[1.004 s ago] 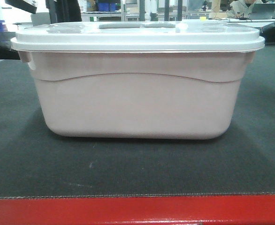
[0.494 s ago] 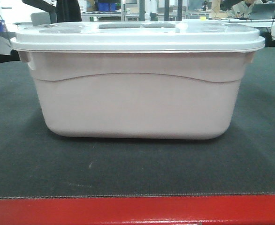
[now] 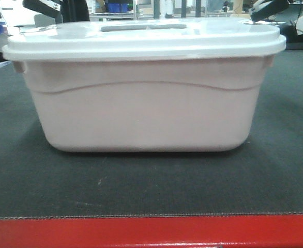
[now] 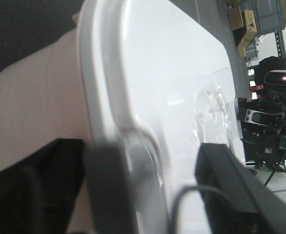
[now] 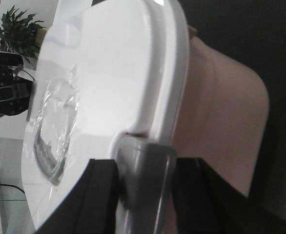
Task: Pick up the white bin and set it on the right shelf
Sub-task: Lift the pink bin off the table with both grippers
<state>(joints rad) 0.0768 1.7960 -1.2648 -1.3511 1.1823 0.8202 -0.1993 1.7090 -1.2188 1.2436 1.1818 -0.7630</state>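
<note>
The white bin (image 3: 146, 113), a pale pinkish tub with a white lid, sits on the dark carpeted table (image 3: 141, 186). In the left wrist view my left gripper (image 4: 155, 190) straddles the lid's rim at the bin's (image 4: 148, 73) left end. One finger (image 4: 109, 190) is below the lip, the other (image 4: 226, 185) over the lid with a wide gap. In the right wrist view my right gripper (image 5: 148, 195) is shut on the grey latch at the bin's (image 5: 109, 63) right rim. Part of the right arm (image 3: 268, 9) shows above the lid. The right shelf is out of view.
The table's red front edge (image 3: 151, 232) runs along the bottom. Blue crates (image 3: 118, 7) and desks stand far behind. Cardboard boxes (image 4: 245, 24) and dark equipment (image 4: 275, 112) lie beyond the bin's far side, and a potted plant (image 5: 16, 29) on the other.
The bin has shifted a little to the left and its lid's top shows more. The right arm has come into view at the top right.
</note>
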